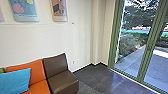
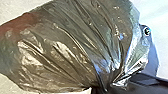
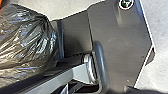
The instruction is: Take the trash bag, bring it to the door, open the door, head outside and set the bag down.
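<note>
In the head view, can see at left a row of low seats: an orange seat (image 1: 27,72) with a blue cushion (image 1: 15,81) on it, and just beside, touching or nearly so, a brown seat (image 1: 61,75). Behind them, a pale wall (image 1: 45,37) with posters (image 1: 59,10). At right, can see a glass door (image 1: 146,53) with green frame, well apart from the seats, across the dark floor (image 1: 100,75). Through the glass, a path (image 1: 133,58) and plants (image 1: 127,43) in daylight.

In the left wrist view, can see very near the dark, shiny bag (image 2: 62,50), swollen, with long folds running together into a tight neck (image 2: 105,85), close to a black part (image 2: 150,83) of the robot. With the left wrist, facing the bag from close. For the left gripper, cannot tell if open or closed.

In the right wrist view, with the wrist looking down to the robot's wide plate (image 3: 120,37) and the jointed bar (image 3: 80,72). Here can see the bag from another side, near the plate. For the right gripper, too, cannot tell if open or closed.
</note>
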Tool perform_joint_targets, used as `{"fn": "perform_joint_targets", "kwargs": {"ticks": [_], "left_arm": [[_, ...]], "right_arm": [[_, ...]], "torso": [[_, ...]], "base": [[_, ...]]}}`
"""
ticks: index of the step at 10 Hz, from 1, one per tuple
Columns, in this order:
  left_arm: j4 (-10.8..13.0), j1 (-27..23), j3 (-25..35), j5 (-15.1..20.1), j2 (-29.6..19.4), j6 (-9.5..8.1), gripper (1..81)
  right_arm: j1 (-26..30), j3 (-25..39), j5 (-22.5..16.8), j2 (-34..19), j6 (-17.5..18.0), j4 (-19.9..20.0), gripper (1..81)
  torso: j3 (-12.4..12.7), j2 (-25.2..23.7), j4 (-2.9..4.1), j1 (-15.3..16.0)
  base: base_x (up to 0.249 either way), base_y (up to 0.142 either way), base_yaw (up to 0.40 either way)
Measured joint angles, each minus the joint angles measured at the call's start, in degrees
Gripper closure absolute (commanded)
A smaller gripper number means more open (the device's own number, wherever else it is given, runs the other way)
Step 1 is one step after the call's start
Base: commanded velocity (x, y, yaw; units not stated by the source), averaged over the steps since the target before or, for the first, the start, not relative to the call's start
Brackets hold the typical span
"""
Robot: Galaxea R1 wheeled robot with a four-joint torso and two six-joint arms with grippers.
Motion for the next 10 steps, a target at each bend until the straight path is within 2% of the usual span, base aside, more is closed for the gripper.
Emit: {"fn": "perform_joint_targets", "kwargs": {"ticks": [10], "left_arm": [[0.0,-0.02,0.0,-0.02,-0.02,0.0,81.1]], "right_arm": [[-0.02,-0.02,0.04,0.28,0.0,0.0,1.0]], "torso": [[0.0,0.0,0.0,0.0]], "base": [[0.0,0.0,-0.246]]}}
